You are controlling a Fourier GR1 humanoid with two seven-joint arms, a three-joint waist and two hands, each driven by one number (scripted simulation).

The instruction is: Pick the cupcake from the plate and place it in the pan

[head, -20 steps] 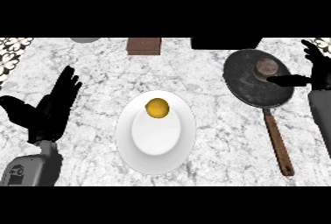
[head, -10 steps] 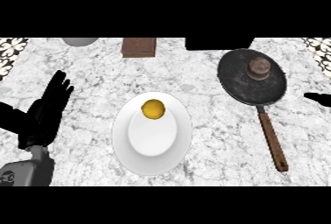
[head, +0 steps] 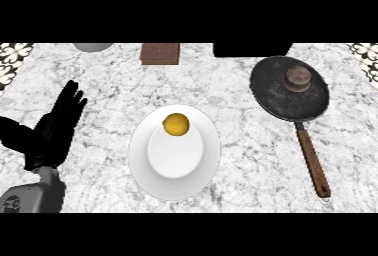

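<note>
One hand shows, our left hand [head: 55, 127], resting at the left of the counter [head: 111, 90] with fingers straight and spread, holding nothing. We see a brown cupcake [head: 298, 77] sitting inside the dark pan [head: 273, 97] (handle pointing toward us), while a yellow item [head: 176, 124] lies on the white plate [head: 148, 170].

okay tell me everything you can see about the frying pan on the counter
The pan is round, dark and worn-looking, like aged cast iron, lying flat on the marble counter at the far right. Its long brown handle runs toward the near edge. A small brown cupcake-like object sits inside, toward the far side. No hand touches it.
</note>
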